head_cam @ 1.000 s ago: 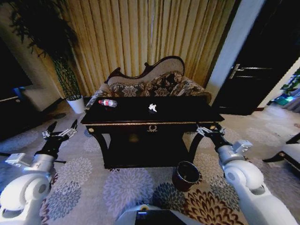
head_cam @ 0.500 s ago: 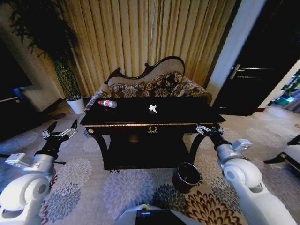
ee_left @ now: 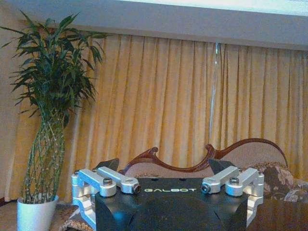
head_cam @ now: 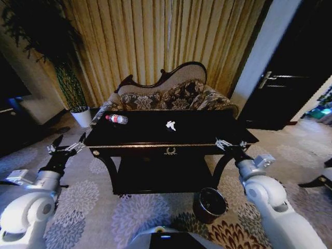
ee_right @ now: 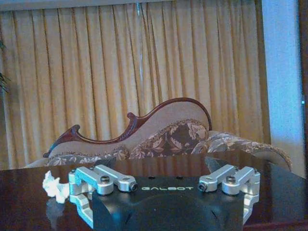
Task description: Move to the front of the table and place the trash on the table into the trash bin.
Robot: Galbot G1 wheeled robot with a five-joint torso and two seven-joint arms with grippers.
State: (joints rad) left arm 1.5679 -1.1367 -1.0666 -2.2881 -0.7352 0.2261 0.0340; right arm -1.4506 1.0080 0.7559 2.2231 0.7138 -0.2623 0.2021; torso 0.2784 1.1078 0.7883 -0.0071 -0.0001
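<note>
robot closer to table, cam view shifted

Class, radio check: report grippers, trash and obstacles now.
Left gripper and right gripper open, empty, flanking the table. Bottle and white scrap on top. Trash bin unobstructed.

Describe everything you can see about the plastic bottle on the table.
The plastic bottle is small and clear, with a red cap and a red-and-white label. It lies on its side, cap pointing left, near the back left corner of the dark table, resting on the tabletop. Nothing else touches it; the white crumpled scrap lies apart, toward the table's middle.
</note>
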